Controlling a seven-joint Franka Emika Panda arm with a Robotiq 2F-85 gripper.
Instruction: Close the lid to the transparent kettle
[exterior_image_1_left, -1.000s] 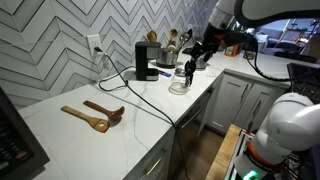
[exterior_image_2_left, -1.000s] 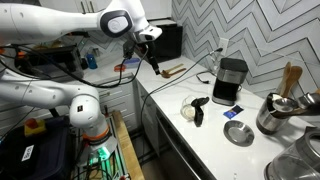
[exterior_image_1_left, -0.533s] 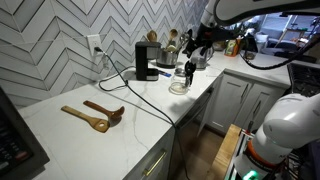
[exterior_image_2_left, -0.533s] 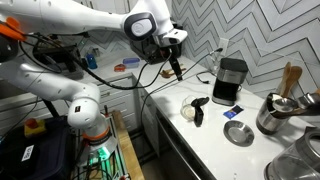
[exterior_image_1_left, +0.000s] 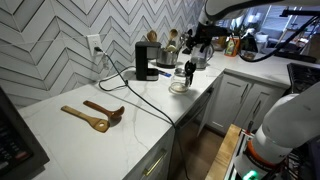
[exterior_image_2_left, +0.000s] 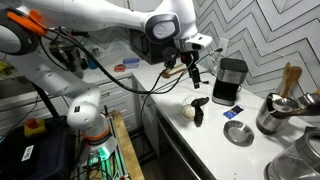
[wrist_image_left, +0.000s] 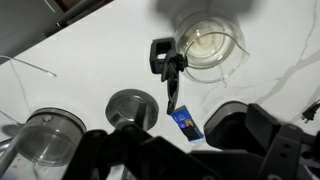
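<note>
Dark lid (wrist_image_left: 162, 55) stands flipped up beside the mouth, not down on it. Transparent kettle (exterior_image_2_left: 190, 112) sits on white counter (exterior_image_2_left: 190, 137) nr its edge. Black coffee machine (exterior_image_2_left: 230, 80) is near; blue card (wrist_image_left: 186, 122) & round metal disc (wrist_image_left: 131, 108) are close by. Gripper (exterior_image_2_left: 194, 75) hangs above kettle, apart from it. Fingers wide open.
</note>
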